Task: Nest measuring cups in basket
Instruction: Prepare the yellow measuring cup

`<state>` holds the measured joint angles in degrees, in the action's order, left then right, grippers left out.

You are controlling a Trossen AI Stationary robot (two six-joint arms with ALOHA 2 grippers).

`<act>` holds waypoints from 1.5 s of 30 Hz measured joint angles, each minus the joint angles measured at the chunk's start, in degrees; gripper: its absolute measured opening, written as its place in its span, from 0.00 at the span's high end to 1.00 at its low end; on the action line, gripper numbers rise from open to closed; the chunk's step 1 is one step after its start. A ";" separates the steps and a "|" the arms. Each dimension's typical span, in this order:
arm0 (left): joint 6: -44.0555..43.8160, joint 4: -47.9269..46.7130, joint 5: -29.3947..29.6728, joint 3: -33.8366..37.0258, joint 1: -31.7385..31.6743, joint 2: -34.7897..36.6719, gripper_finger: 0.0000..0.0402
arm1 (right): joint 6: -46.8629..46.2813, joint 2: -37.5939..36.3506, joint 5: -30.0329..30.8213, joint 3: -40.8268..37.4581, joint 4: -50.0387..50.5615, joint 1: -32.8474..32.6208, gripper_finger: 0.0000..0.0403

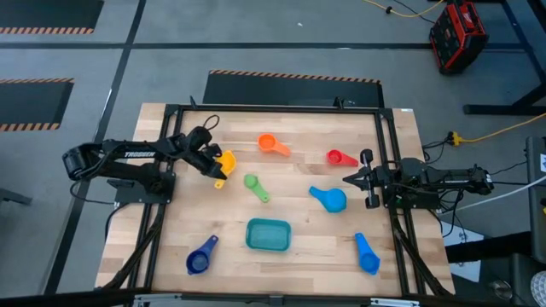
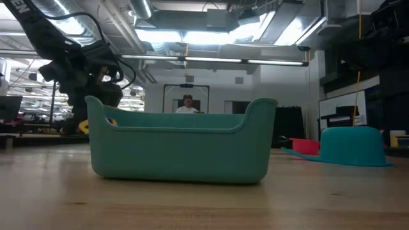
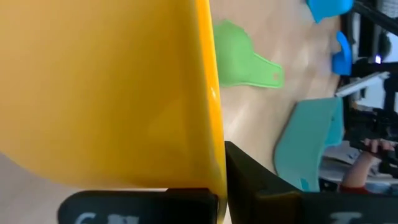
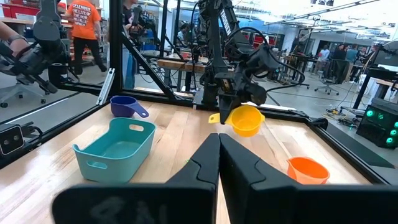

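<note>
Bright overhead strip lights glare in low view; yellow cup (image 3: 106, 87) fills left wrist view, blurred

Left gripper (image 1: 215, 162) jaws grip yellow cup (image 1: 225, 163); basket (image 1: 268, 234) empty.

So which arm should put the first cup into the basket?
Left. Its pincer already holds the yellow cup lifted off the table, and the teal basket is empty. The right pincer is shut, holding nothing.

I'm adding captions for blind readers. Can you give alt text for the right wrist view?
The left gripper holds a yellow measuring cup above the wooden table. An empty teal basket sits nearby, with a dark blue cup and an orange cup.
</note>
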<state>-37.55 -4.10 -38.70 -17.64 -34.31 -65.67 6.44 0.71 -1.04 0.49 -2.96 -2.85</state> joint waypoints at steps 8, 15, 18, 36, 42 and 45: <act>-2.83 -0.15 0.20 0.02 1.55 0.00 0.99 | -0.20 0.00 -0.02 0.00 0.02 0.00 0.96; -3.67 -0.15 0.67 0.02 7.23 0.00 0.99 | -0.20 0.02 -0.02 0.09 0.04 0.00 0.96; -4.43 -0.15 2.02 0.02 9.34 0.00 1.00 | -0.20 0.02 -0.02 0.09 0.04 0.00 0.96; -7.17 5.41 2.14 -0.03 14.23 -6.91 0.94 | -0.17 0.02 -0.02 0.09 0.07 0.00 0.96; -7.37 5.32 2.08 -0.03 14.19 -6.93 0.87 | -0.17 0.02 -0.02 0.09 0.09 0.00 0.96; -7.52 5.34 1.93 -0.03 14.19 -6.93 0.83 | -0.17 0.02 -0.02 0.09 0.09 0.00 0.96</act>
<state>-45.07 1.23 -36.77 -17.67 -20.12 -72.60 6.26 0.73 -1.06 0.58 -2.87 -2.85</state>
